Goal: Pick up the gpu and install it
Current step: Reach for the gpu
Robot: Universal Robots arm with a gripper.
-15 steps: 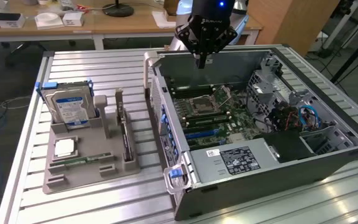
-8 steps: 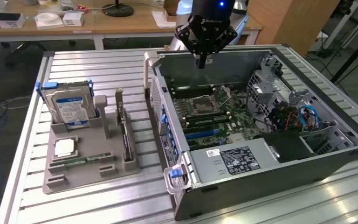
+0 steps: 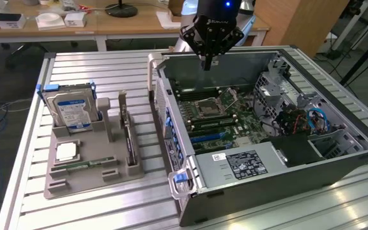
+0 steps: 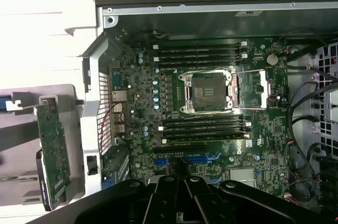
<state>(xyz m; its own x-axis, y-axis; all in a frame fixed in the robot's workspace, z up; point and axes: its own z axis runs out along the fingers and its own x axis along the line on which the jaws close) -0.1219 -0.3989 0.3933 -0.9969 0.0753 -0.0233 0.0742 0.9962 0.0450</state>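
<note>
Fingers pressed together and empty, the gripper [image 3: 206, 63] hangs over the far rim of the open case [image 3: 267, 196] in the exterior view, its tips pointing down above the motherboard [image 3: 225, 115]. On the tabletop [image 3: 107, 67], to the exterior view's left of the case, a gray holder [image 3: 85, 175] carries the gpu [image 3: 130, 143]. The gpu stands on its long edge in the slot nearest the case, well apart from the gripper. A hard drive [image 3: 73, 112] stands upright at the holder's far end. In the wrist view the gripper [image 4: 183, 174] looks straight down into the case [image 4: 211, 15], with the motherboard [image 4: 264, 150] and its bare CPU socket [image 4: 207, 93] beneath it. The gpu [image 4: 53, 152] shows its green face just outside the case wall, seated in the holder [image 4: 16, 134].
</note>
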